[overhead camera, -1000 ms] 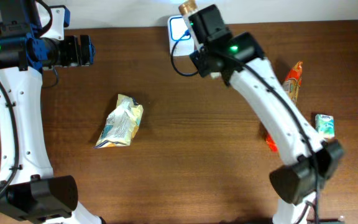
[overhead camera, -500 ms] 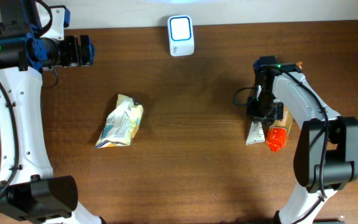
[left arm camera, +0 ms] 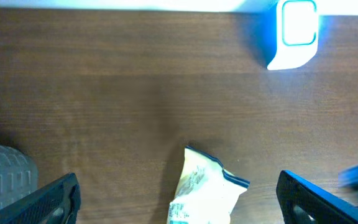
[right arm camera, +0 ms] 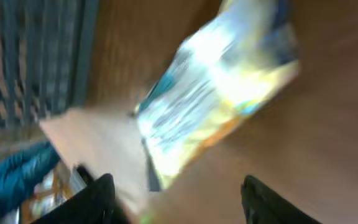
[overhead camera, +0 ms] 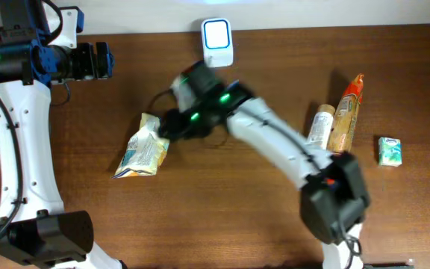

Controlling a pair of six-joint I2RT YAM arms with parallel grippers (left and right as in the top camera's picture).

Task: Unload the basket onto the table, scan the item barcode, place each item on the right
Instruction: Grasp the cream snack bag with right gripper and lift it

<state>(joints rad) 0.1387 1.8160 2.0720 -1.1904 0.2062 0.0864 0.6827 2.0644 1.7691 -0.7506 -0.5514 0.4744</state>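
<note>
Plainly, the nearest worry is the right gripper [overhead camera: 163,128], whose fingers stand spread with nothing between them, just at the upper right edge of the crinkled snack bag [overhead camera: 144,146] lying flat on the tabletop [overhead camera: 222,209] left of centre; the right wrist view is blurred, so how the fingers line up with the bag cannot be read, and closing off-line could pinch only a loose corner of foil, letting the bag sag, twist or slip out on the lift; coming in too low could shove the light bag along the wood instead of taking it; farther off, the scanner [overhead camera: 217,33] stands at the back edge, and a bag held by one corner may hang with its barcode creased or turned away, so no reading comes; which face bears the barcode I cannot tell; the left gripper [overhead camera: 103,61], wide apart and empty at the back left, might be met on a broad swing; the bottle [overhead camera: 320,127], orange packet [overhead camera: 346,112] and green box [overhead camera: 389,150] far right look out of harm's way.
</note>
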